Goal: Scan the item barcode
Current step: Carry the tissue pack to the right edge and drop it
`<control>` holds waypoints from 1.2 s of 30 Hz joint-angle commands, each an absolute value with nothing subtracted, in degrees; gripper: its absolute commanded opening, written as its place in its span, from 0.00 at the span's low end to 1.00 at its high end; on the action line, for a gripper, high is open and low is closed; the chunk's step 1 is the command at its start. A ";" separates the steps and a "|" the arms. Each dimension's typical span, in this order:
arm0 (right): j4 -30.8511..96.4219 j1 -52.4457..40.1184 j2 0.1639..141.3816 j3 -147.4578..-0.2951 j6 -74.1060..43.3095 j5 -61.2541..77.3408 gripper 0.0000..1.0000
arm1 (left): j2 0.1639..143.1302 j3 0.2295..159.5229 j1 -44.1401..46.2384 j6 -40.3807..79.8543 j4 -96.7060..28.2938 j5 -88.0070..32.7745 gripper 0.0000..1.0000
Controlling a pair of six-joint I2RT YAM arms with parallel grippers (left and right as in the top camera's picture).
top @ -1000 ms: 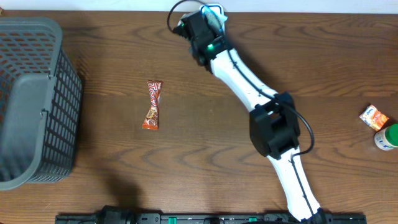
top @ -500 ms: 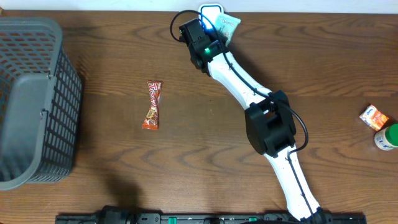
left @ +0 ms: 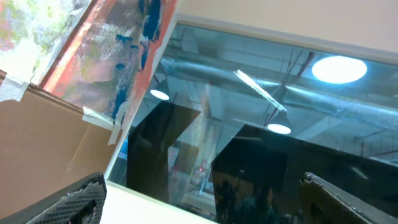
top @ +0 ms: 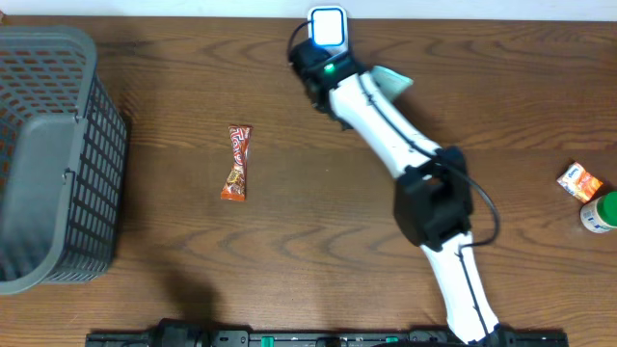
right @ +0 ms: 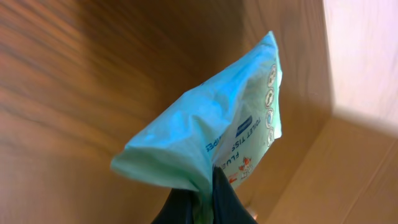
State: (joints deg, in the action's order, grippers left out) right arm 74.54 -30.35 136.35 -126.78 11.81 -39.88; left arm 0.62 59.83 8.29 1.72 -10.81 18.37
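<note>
**The soft pack could slip or show the wrong side**

From above, the right arm [top: 386,116] is reaching to the far middle of the table [top: 289,241]. The scanner [top: 328,26] is sitting at the far edge. The pale green tissue pack [top: 390,82] is poking out just right of the arm, near the scanner but not over it. If the barcode is facing away, the scanner is not going to read it. I cannot tell from here which way it is facing.

Counting on the table: one scanner, one tissue pack, one candy bar [top: 237,162] lying left of the middle, one grey basket [top: 58,154] at the far left, one small orange box [top: 579,181] and one green-capped bottle [top: 600,212] at the right edge.

From the left wrist, the left gripper [left: 202,183] is pointing up at the ceiling. Its jaws are standing wide apart and holding nothing. Two fingers are showing, one in each low corner.

From the right wrist, the right gripper [right: 202,202] is squeezing tight on a thin edge of the tissue pack. The pack is hanging off the fingers [right: 227,199] and looks soft. With so small a pinch, I think a quick swing could make it slide out or flop, bending the barcode.
</note>
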 commanded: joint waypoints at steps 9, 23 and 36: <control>89.60 -9.30 130.63 -126.19 -13.50 -39.97 0.01 | 0.16 59.75 8.08 2.26 -8.64 18.72 0.98; 69.69 13.15 130.63 -112.99 -11.68 -40.10 0.01 | 0.16 59.72 8.08 2.26 -8.80 18.72 0.98; 70.85 11.79 130.58 -117.12 -11.09 -35.40 0.99 | 0.16 59.72 8.08 2.26 -9.54 18.72 0.98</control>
